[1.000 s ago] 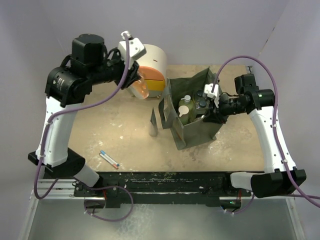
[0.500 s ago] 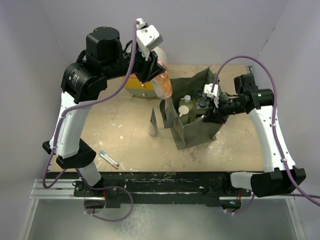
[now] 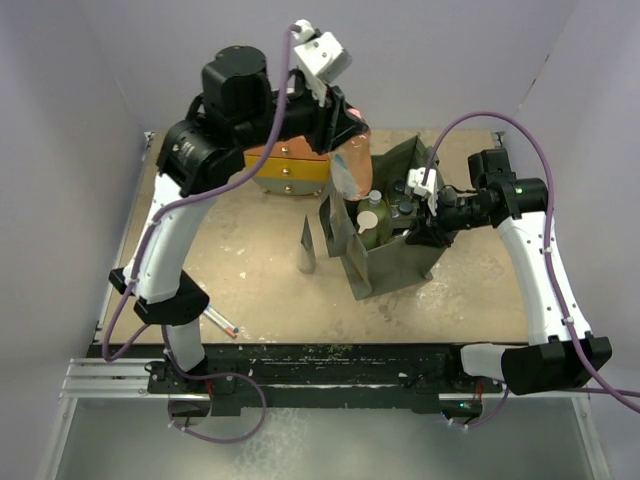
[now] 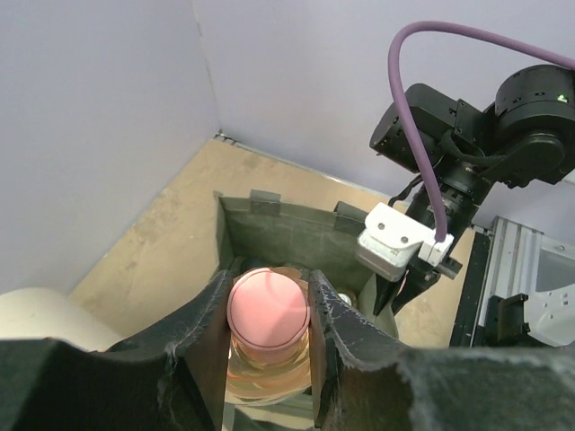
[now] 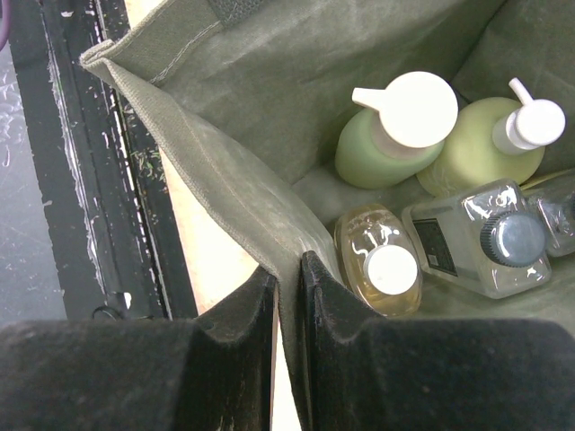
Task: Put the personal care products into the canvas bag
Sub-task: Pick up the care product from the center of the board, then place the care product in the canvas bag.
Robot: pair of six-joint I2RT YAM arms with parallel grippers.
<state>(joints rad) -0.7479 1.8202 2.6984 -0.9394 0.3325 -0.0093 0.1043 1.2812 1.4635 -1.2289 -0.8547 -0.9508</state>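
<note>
While the right hand point(image 5: 287, 274) is nearly shut on the canvas bag point(image 5: 225, 153), straddling its wall on the side toward the table's right edge, the left hand point(image 4: 268, 334) is clamped on the orange bottle point(image 3: 350, 168) with the pink cap, up over the bag's left rim. The bag stands right of the table's middle. Inside sit a green white-capped bottle point(image 5: 400, 126), a pale green pump bottle point(image 5: 485, 148) and a clear square bottle point(image 5: 485, 247). A slim grey bottle point(image 3: 307, 248) stands just left of the bag.

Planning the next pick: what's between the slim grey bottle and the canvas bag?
Top external view: only a strap handle of the canvas bag, hanging toward the slim grey bottle; otherwise bare table.
</note>
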